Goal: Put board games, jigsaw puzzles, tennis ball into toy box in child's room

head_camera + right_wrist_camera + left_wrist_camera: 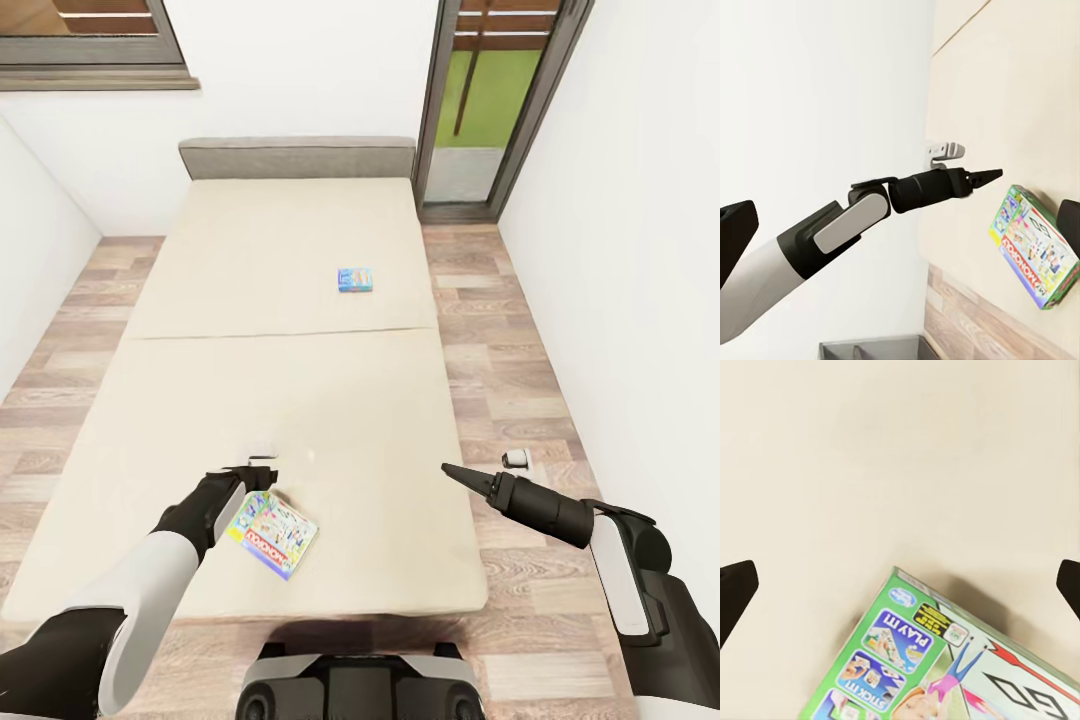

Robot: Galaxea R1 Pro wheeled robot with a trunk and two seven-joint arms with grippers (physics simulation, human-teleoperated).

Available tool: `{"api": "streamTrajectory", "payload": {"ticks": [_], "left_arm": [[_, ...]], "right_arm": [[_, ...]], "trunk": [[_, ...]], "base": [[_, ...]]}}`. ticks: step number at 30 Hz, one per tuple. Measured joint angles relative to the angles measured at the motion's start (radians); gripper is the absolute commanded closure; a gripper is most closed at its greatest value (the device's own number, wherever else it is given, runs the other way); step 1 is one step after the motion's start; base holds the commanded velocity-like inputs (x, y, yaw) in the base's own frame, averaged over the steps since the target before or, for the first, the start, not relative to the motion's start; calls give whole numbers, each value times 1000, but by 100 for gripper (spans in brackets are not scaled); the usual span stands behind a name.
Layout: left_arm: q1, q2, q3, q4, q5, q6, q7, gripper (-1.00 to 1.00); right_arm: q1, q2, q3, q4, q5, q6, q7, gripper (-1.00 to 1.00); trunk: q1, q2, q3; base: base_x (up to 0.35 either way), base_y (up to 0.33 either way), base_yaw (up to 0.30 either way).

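Observation:
On the bed (pixel 300 400) lie two board games. A colourful printed one (pixel 275 535) rests near the front edge, its green corner (pixel 960 660) showing in the left wrist view. A small blue one (pixel 356 280) sits farther up the mattress toward the grey headboard. My left gripper (pixel 262 472) hovers open just beyond the colourful box's far corner, with nothing between its fingers (pixel 735 592). My right gripper (pixel 458 473) is open and empty over the bed's right edge. Its wrist view takes in the left arm (pixel 870 210) and the same box (pixel 1035 247).
White walls close in on both sides of the bed, with strips of wood-plank floor (pixel 500 380) between. A grey-framed glass door (pixel 480 110) stands at the back right. My base (pixel 360 685) is against the bed's foot.

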Motion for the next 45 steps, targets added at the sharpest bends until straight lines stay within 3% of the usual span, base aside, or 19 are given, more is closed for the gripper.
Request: {"api": "streamTrajectory", "payload": {"ticks": [25,45], "left_arm": [[-1,1,1,-5,1,-2,0,-100],[-51,-1,1,-8,0,0,0,-100]], "right_arm": [[1,0,0,0,0,-2,-1,-100],[3,0,0,0,1,-2,-2,-100]], "trunk": [[0,0,-41],[0,0,-74]], "base": [[0,0,0],[0,0,0]]}}
